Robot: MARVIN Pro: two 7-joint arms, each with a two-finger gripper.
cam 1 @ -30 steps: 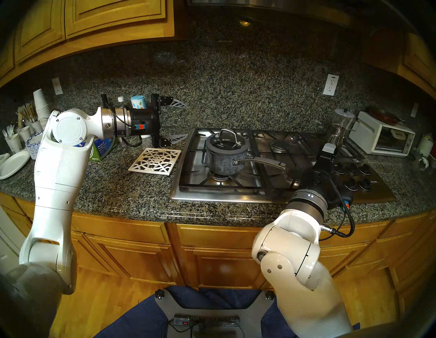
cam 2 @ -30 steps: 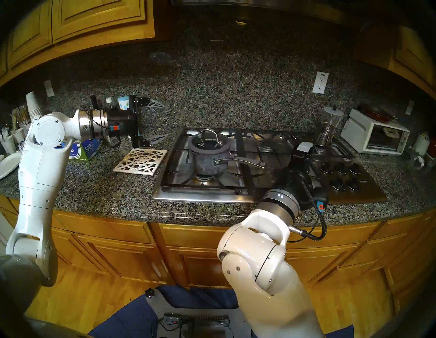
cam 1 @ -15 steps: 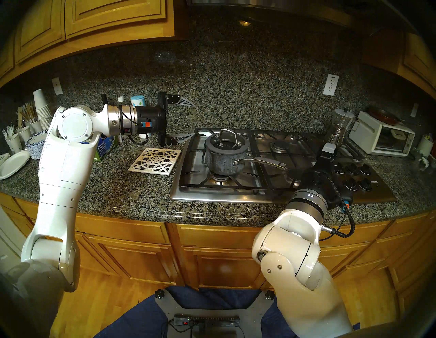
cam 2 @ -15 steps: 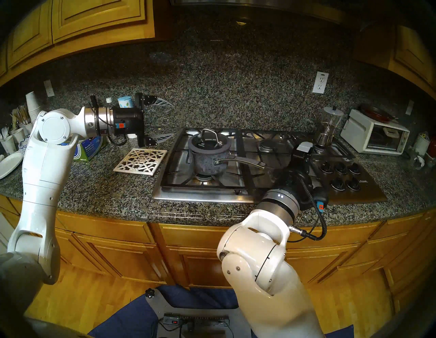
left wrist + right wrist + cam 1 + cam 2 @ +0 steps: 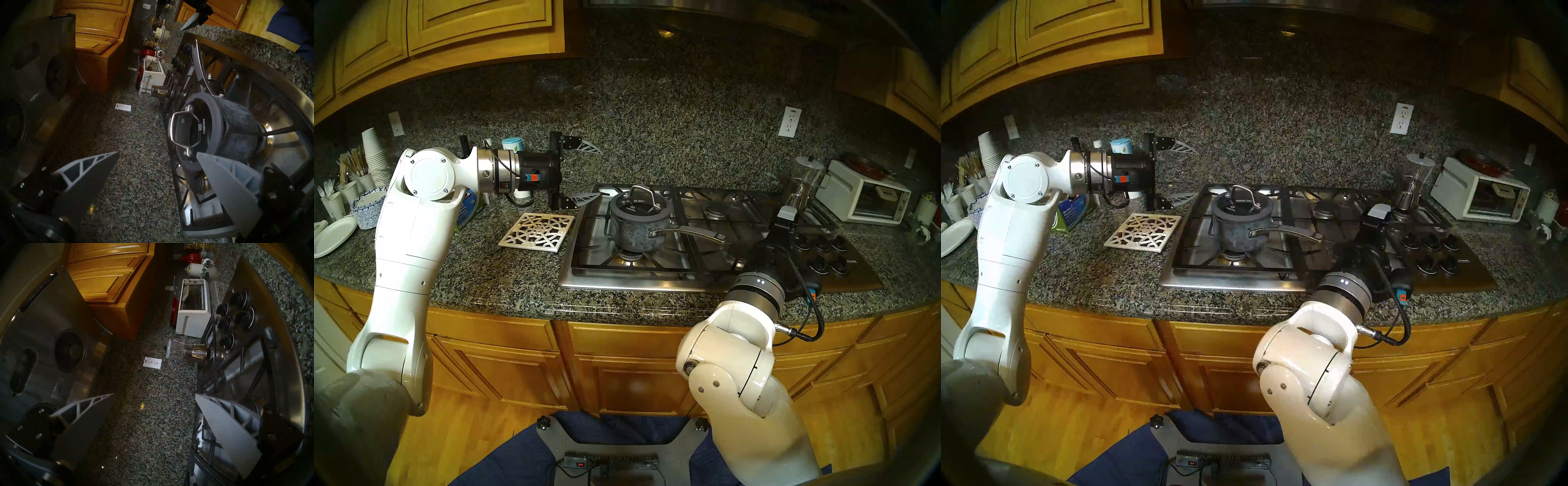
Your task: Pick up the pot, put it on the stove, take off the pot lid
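The dark grey mottled pot (image 5: 636, 234) stands on the front left burner of the steel stove (image 5: 636, 283), its long handle pointing right. The glass pot lid (image 5: 639, 205) with its silver loop handle sits on the pot. My left gripper (image 5: 601, 173) hovers open just left of the lid, at about lid height, with its fingers one above the other and nothing between them. In the left wrist view the left gripper (image 5: 158, 152) faces the lid (image 5: 195, 129) and pot (image 5: 237, 127). My right gripper (image 5: 154, 394) is open and empty over the stove's right half, near the pot handle's end.
A white lattice trivet (image 5: 538, 232) lies on the granite counter left of the stove. Paper cups (image 5: 371, 152), plates and a foil box (image 5: 468, 212) crowd the far left. A glass jug (image 5: 804, 183), a white toaster oven (image 5: 863, 200) and black knobs (image 5: 823, 251) are at the right.
My left arm has swung right, carrying its open gripper from above the trivet's far side to the stove's left edge beside the lid. The right arm, pot and lid have not moved.
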